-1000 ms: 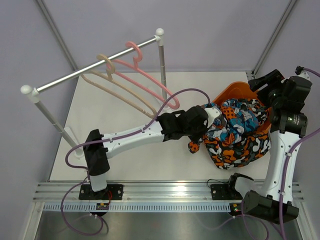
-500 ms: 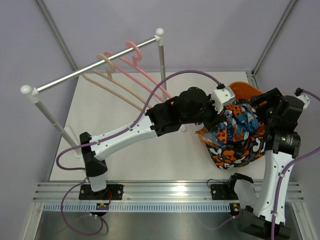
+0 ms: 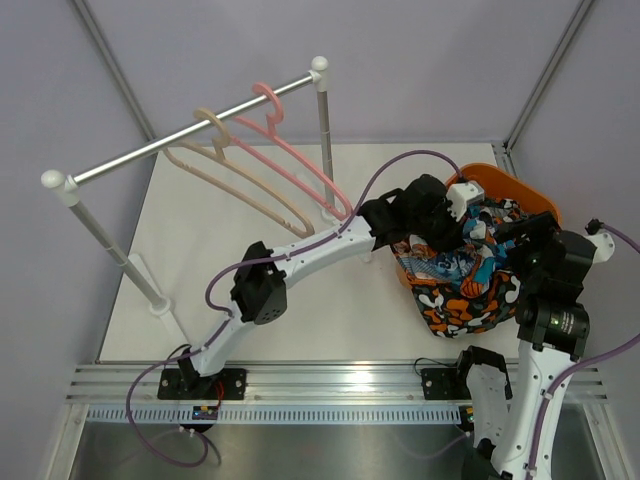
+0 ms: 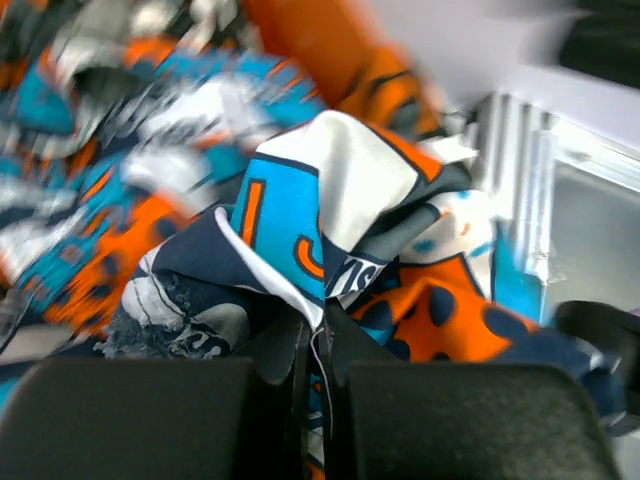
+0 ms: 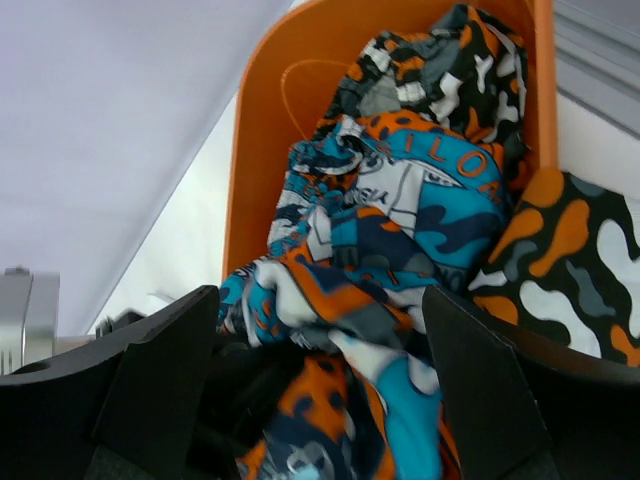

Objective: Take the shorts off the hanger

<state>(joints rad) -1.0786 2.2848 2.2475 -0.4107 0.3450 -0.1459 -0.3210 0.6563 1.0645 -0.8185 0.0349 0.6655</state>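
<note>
White worktop (image 3: 200,260) carried an orange bin (image 5: 262,150) holding the blue print shorts (image 5: 400,210). Left jaws were clamped on a fold of them, fabric trailing ahead; right jaws, nearby, stood wide apart, empty.

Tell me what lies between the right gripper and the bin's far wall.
The blue shorts, heaped in the orange bin, with the camouflage shorts beyond them; the right wrist view shows it.

Bright, even light; blurred wrist views
</note>
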